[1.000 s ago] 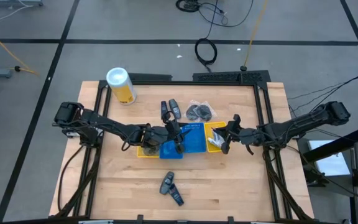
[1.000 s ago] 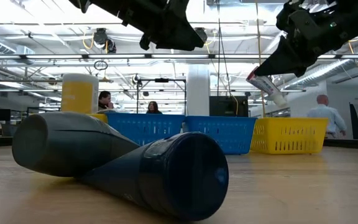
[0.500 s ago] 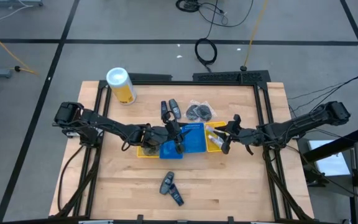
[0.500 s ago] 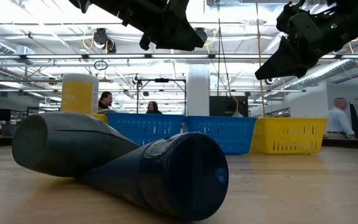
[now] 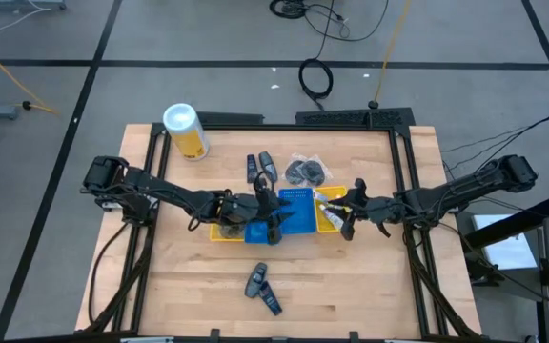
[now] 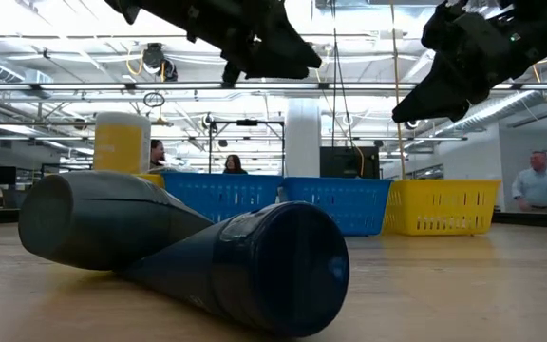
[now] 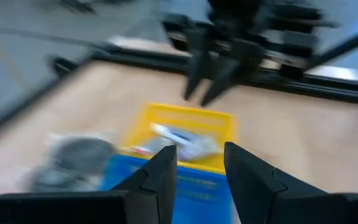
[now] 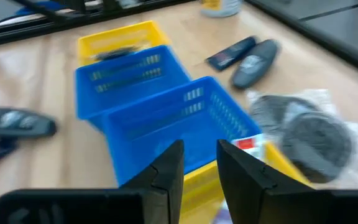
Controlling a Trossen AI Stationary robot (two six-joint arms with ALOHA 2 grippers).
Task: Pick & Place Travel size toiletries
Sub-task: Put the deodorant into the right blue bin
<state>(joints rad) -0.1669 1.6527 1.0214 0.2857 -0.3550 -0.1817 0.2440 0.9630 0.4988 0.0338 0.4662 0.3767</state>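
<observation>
The right gripper point(image 5: 348, 211) has its fingers point(image 8: 166, 168) slightly apart and empty above the yellow bin point(image 5: 336, 225), where a white tube point(image 5: 329, 204) lies. The left gripper point(image 5: 273, 211), fingers point(image 7: 160, 171) narrowly parted and empty, hangs over the blue bin point(image 5: 298, 221). Four dark bottles point(image 5: 262, 289) lie on the tabletop point(image 5: 370, 286).

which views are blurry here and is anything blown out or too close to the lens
Left wrist view: smeared, the yellow bin and packets soft. Right wrist view: softer, the blue bins readable. Low view: ceiling lights glare, the dark bottles loom huge near the lens. High view: evenly lit, sharp.
</observation>
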